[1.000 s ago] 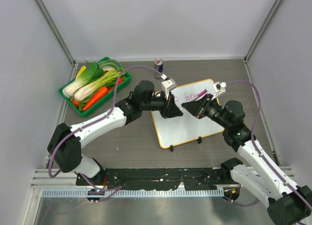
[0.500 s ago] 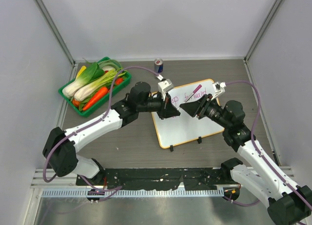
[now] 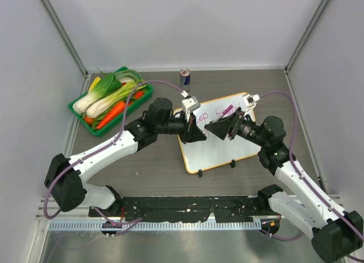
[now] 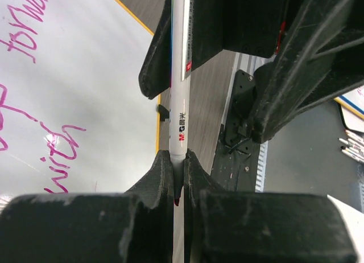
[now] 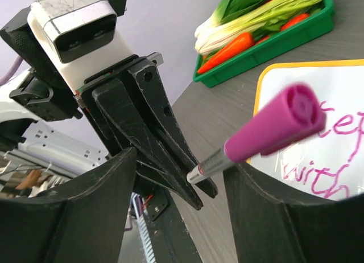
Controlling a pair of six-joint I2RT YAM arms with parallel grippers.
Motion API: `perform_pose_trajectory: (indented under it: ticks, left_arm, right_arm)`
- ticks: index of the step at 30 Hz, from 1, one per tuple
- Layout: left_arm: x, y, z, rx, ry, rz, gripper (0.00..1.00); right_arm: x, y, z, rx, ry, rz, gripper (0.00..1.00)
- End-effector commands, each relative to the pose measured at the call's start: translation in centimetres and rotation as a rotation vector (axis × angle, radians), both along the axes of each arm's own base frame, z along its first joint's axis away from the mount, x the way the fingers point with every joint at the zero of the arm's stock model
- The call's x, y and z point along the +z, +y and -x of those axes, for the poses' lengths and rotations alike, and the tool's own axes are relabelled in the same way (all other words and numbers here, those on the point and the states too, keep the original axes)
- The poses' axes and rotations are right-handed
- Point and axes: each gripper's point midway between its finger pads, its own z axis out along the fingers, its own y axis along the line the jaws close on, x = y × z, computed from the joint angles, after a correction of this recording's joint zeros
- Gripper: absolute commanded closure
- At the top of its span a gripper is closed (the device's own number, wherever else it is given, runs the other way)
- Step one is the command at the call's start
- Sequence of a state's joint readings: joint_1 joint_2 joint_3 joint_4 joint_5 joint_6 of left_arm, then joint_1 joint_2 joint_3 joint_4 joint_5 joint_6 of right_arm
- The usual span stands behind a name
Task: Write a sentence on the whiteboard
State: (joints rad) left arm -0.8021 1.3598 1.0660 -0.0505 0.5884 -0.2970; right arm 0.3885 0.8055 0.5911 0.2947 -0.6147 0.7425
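Observation:
The whiteboard (image 3: 219, 149) lies flat between my arms, with an orange-tan rim. Part of the sentence shows in pink-magenta: "forwar" and "with" (image 4: 57, 155) in the left wrist view, "with" (image 5: 315, 180) in the right wrist view. My left gripper (image 3: 200, 134) (image 4: 178, 160) is shut on the tip end of a white-barrelled marker (image 4: 180, 86). The marker's magenta cap (image 5: 273, 129) (image 3: 227, 110) points back towards the right wrist. My right gripper (image 3: 211, 127) (image 5: 182, 160) stands open around the marker, its fingers (image 5: 108, 194) apart from the barrel.
A green tray (image 3: 77, 112) of bok choy and carrots sits at the back left. A drink can (image 3: 185, 76) stands behind the board. Two black clips (image 3: 200, 172) stick out from the board's near edge. Grey walls close in both sides.
My right gripper has opened and let go of the marker. The left gripper has shut on its tip end, and the left arm has drawn a little to the left.

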Motion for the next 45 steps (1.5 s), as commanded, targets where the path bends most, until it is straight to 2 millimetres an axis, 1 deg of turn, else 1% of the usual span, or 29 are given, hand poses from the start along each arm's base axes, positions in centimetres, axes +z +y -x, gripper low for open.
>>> perform_pose_trajectory:
  ticks: [1,2,3,8,12,13,16,18,20,21,23,26,27,28,30,31,33,37,39,40,42,43,44,45]
  left_arm:
    - [2.7,0.3,1.4,-0.081,-0.054,0.039,1.0]
    - [2.7,0.3,1.6,-0.09,-0.051,0.038,1.0]
    - [2.7,0.4,1.8,-0.098,-0.049,0.037,1.0]
    - [2.9,0.6,2.3,-0.117,-0.053,0.038,1.0]
    - [2.8,0.8,2.5,-0.125,-0.052,0.036,1.0]
    - [2.7,0.8,2.4,-0.123,-0.052,0.034,1.0]
    - [2.7,0.9,2.4,-0.121,-0.057,0.028,1.0]
    - [2.8,1.0,2.4,-0.117,-0.063,0.028,1.0]
    - [2.8,1.1,2.5,-0.118,-0.066,0.028,1.0]
    - [2.8,1.1,2.6,-0.122,-0.067,0.027,1.0]
    - [2.7,1.1,2.5,-0.117,-0.066,0.02,1.0]
    - [2.5,1.2,2.6,-0.119,-0.063,0.016,1.0]
    - [2.5,1.2,2.6,-0.119,-0.062,0.016,1.0]
    - [2.4,1.2,2.5,-0.117,-0.06,0.016,1.0]
    - [2.4,1.3,2.5,-0.117,-0.062,0.016,1.0]
    - [2.4,1.2,2.5,-0.118,-0.059,0.016,1.0]
    - [2.4,1.2,2.6,-0.118,-0.057,0.016,1.0]
    - [2.4,1.6,2.2,-0.086,-0.072,0.007,1.0]
    - [2.4,1.8,2.0,-0.06,-0.076,0.004,0.99]
    - [2.3,2.0,1.9,-0.043,-0.068,0.002,0.86]
    - [1.7,2.3,1.7,-0.005,-0.048,-0.004,0.56]
    - [1.5,2.5,1.5,0.025,-0.038,-0.007,0.44]
    - [0.8,2.8,1.2,0.057,-0.028,-0.016,0.36]
    - [0.3,3.1,1.0,0.089,-0.014,-0.023,0.29]
  right_arm:
    - [2.8,0.9,1.2,0.109,-0.097,-0.035,0.41]
    - [2.6,0.9,1.2,0.116,-0.1,-0.03,0.46]
    - [2.4,1.0,1.2,0.119,-0.09,-0.025,0.47]
    - [2.3,1.2,1.7,0.156,-0.096,-0.027,0.69]
    - [2.3,1.3,2.4,0.191,-0.108,-0.025,0.77]
    - [2.3,1.3,2.6,0.2,-0.111,-0.022,0.78]
    - [1.9,1.3,2.8,0.209,-0.113,-0.008,0.78]
    - [1.7,1.3,2.9,0.215,-0.112,-0.004,0.76]
    - [1.5,1.4,3.0,0.223,-0.11,0.002,0.69]
    - [1.5,1.4,3.1,0.226,-0.114,0.001,0.6]
    - [1.4,1.3,3.1,0.229,-0.119,0.004,0.51]
    - [1.3,1.4,3.4,0.239,-0.122,0.007,0.52]
    - [1.3,1.4,3.4,0.244,-0.121,0.008,0.55]
    - [1.2,1.4,3.5,0.247,-0.121,0.009,0.62]
    - [1.1,1.4,3.4,0.251,-0.117,0.011,0.69]
    - [1.1,1.5,3.6,0.259,-0.117,0.013,0.75]
    - [0.9,1.5,3.4,0.256,-0.11,0.015,0.99]
    - [0.6,1.5,3.4,0.25,-0.105,0.02,0.99]
    - [0.2,1.3,2.9,0.223,-0.093,0.036,0.98]
    - [-0.2,1.2,2.6,0.204,-0.084,0.049,0.98]
    - [-0.4,0.9,2.0,0.162,-0.073,0.067,0.98]
    - [-0.5,0.7,1.6,0.134,-0.073,0.08,0.99]
    - [-0.8,0.3,0.8,0.078,-0.057,0.1,0.98]
    - [-0.9,0.0,0.5,0.051,-0.055,0.112,0.99]
